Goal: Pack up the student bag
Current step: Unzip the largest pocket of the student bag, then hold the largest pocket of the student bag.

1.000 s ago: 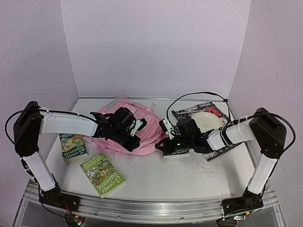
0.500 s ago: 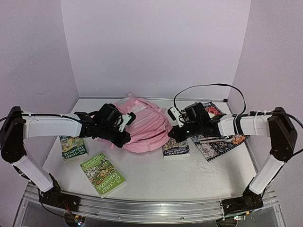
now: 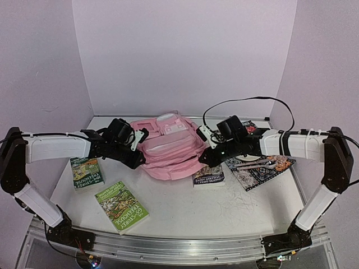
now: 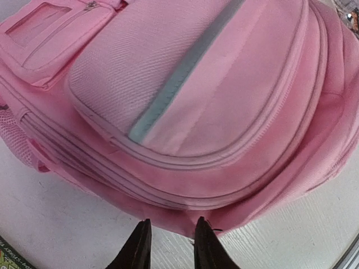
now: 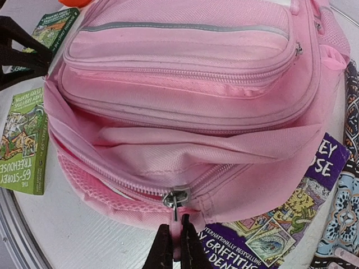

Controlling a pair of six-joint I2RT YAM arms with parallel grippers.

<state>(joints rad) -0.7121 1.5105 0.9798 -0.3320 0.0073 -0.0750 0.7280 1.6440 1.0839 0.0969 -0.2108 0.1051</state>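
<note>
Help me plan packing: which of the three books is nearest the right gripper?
The purple book, just beside the right gripper; both green books lie left of the student bag.

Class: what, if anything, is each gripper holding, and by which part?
The right gripper pinches the student bag by its zip pull. The left gripper holds nothing; its jaws stand apart at the bag's edge.

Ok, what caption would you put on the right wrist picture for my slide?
Right fingers pinch the pink student bag just below its zip slider, beside a purple book.
</note>
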